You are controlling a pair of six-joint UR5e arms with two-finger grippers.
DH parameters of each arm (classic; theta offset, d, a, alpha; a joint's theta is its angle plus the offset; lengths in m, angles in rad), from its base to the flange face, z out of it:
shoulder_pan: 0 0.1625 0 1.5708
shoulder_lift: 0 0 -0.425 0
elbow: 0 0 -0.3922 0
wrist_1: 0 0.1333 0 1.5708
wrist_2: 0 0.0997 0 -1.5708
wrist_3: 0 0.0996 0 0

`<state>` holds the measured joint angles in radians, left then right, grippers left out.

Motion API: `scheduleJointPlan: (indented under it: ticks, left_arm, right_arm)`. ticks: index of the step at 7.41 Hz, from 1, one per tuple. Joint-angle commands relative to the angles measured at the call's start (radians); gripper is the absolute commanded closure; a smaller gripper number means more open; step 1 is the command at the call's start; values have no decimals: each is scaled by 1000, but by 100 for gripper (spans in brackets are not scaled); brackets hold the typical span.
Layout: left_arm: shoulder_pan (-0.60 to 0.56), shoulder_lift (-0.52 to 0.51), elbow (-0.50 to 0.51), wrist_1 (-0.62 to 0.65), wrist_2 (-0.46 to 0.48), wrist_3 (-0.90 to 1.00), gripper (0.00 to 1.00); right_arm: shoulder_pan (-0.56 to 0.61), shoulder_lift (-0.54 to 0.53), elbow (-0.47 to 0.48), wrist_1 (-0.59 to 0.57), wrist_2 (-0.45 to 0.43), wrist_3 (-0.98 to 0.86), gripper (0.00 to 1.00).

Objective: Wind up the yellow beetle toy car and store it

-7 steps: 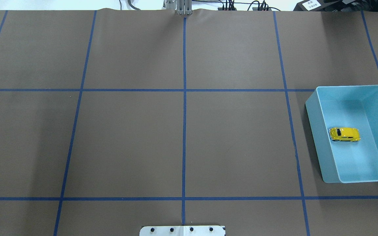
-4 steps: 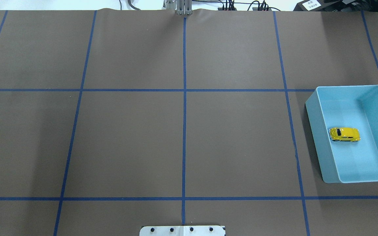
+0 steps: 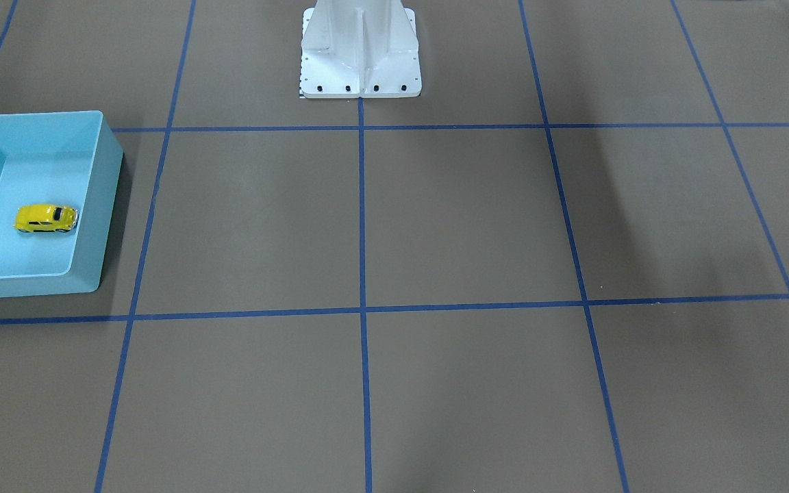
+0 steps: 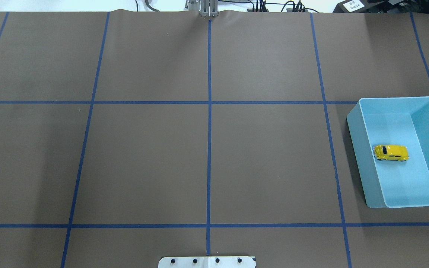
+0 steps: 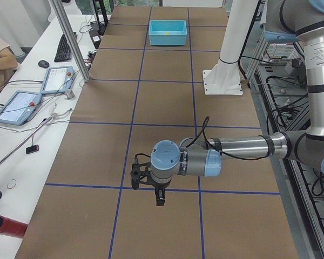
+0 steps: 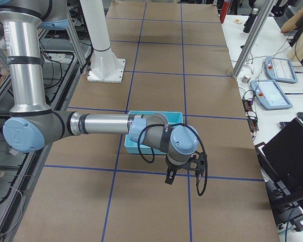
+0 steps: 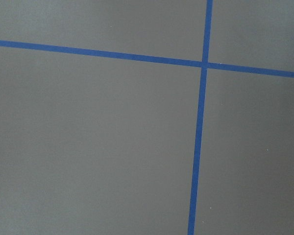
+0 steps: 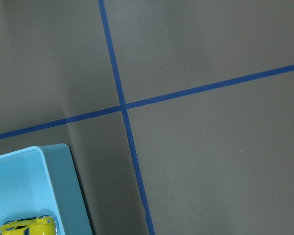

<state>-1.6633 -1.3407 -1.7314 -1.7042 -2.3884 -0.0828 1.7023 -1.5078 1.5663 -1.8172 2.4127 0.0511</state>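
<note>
The yellow beetle toy car (image 4: pixel 391 152) stands on its wheels inside the light blue bin (image 4: pixel 356 156) at the table's right side. It also shows in the front view (image 3: pixel 46 218) in the bin (image 3: pixel 108 205), and at the lower left of the right wrist view (image 8: pixel 27 226). My left gripper (image 5: pixel 151 186) hangs over the brown table far from the bin; I cannot tell whether it is open. My right gripper (image 6: pixel 182 174) hangs above the table just in front of the bin (image 6: pixel 156 115); I cannot tell its state either. Neither gripper holds anything I can see.
The white robot pedestal (image 3: pixel 360 48) stands at the table's middle edge. Blue tape lines (image 4: pixel 209 130) divide the brown table into squares. A side desk with tablets (image 5: pixel 21 105) and a metal post (image 5: pixel 70 48) runs along the operators' side.
The car and bin have not moved. My right gripper has moved across, come lower and turned.
</note>
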Motion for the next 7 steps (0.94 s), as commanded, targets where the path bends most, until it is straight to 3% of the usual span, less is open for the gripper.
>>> scheduleJointPlan:
  ticks: [1,3,7]
  left_arm:
    - [-1,0,4,0,0,0,0]
    - [-1,0,4,0,-2,0,0]
    - [0,0,4,0,-2,0,0]
  right_arm:
    - [-113,-2,-58,193,-7,114,0]
    - [-171,17,-48,245,-36,167,0]
    - [-170,3,33,231,-41,158,0]
